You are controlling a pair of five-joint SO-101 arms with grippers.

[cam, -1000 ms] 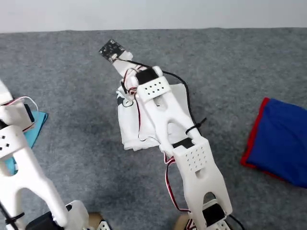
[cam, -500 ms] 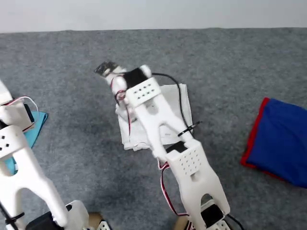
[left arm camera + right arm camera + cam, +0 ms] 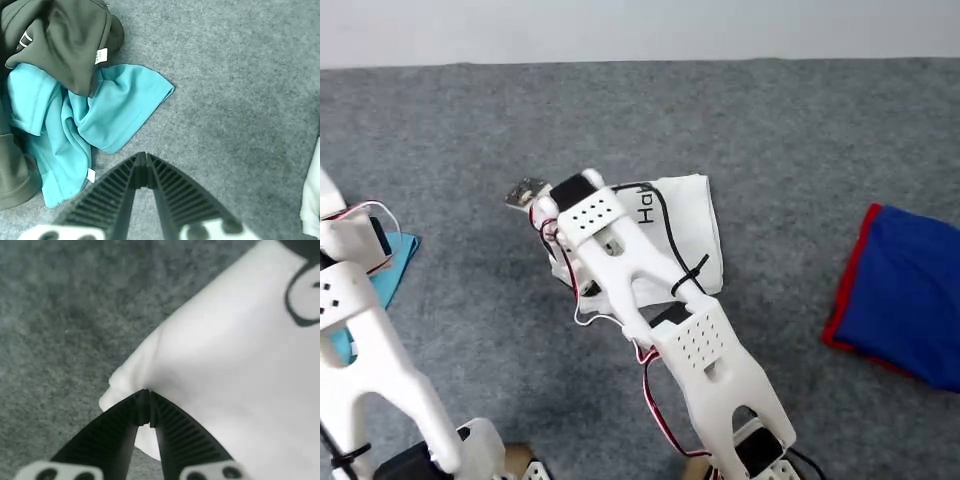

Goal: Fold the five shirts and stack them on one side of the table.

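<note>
White shirt (image 3: 225, 365) lies right under my right fingers (image 3: 149, 397), near the middle of the tabletop (image 3: 770, 130), folded to a rough rectangle with black print on its upper face. Those fingers are pressed together, tips meeting over a rounded corner at its edge, and I see no cloth between them. It looks like thin knit, soft and light, so I judge it will sag and fall open if lifted by one point. A pinch through all layers at a folded corner, or a slide along the felt, should serve better. My left fingers (image 3: 145, 162) are likewise closed on nothing, hovering above bare grey felt just short of a crumpled teal shirt (image 3: 115, 110), smooth and faintly shiny, with a dark shirt (image 3: 65, 40) heaped partly over it. Well apart, over on my right side of the tabletop, a blue shirt (image 3: 905, 290) with a red edge lies folded flat.
</note>
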